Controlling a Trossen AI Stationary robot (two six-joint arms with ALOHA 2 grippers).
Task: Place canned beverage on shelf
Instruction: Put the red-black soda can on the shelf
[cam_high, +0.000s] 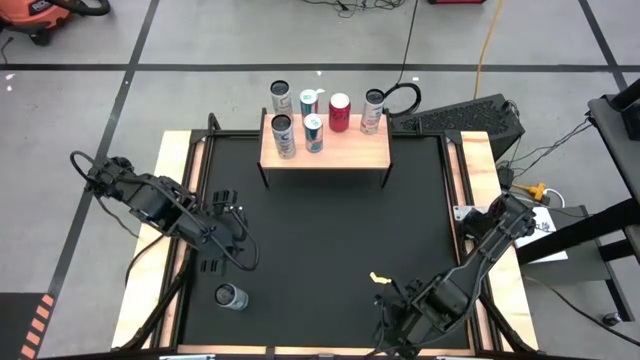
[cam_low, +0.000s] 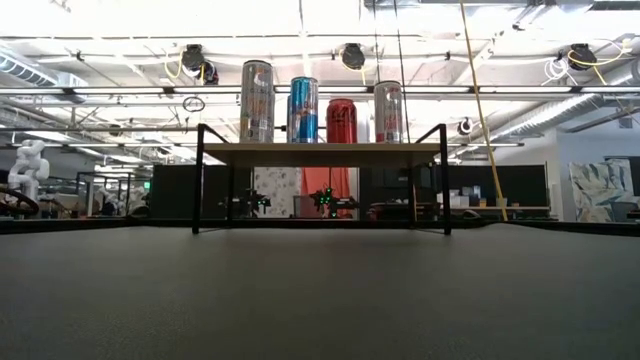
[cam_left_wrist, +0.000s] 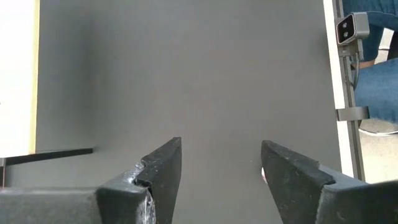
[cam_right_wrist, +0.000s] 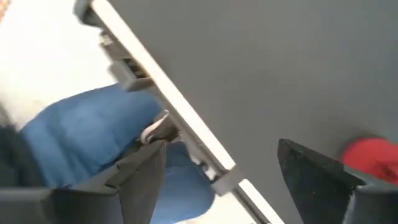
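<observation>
The shelf (cam_high: 340, 152), a light-wood board on thin black legs, stands at the far middle of the black mat (cam_high: 330, 230). Several upright cans (cam_high: 313, 131) stand on it; the low view shows a silver, a blue, a red (cam_low: 341, 120) and another silver can in a row. One silver can (cam_high: 230, 296) stands alone on the mat near the left near corner. My left gripper (cam_left_wrist: 221, 158) hangs open above the mat's left side (cam_high: 236, 238), beyond that can. My right gripper (cam_right_wrist: 222, 149) is open over the near right edge (cam_high: 392, 325), with nothing between its fingers.
A red rounded thing (cam_right_wrist: 373, 155) shows beside one right finger; what it is I cannot tell. A small yellow scrap (cam_high: 378, 277) is on my right gripper. A person in blue trousers (cam_right_wrist: 93, 137) is close to the table's near edge. Cables and a keyboard (cam_high: 470, 115) lie at the far right.
</observation>
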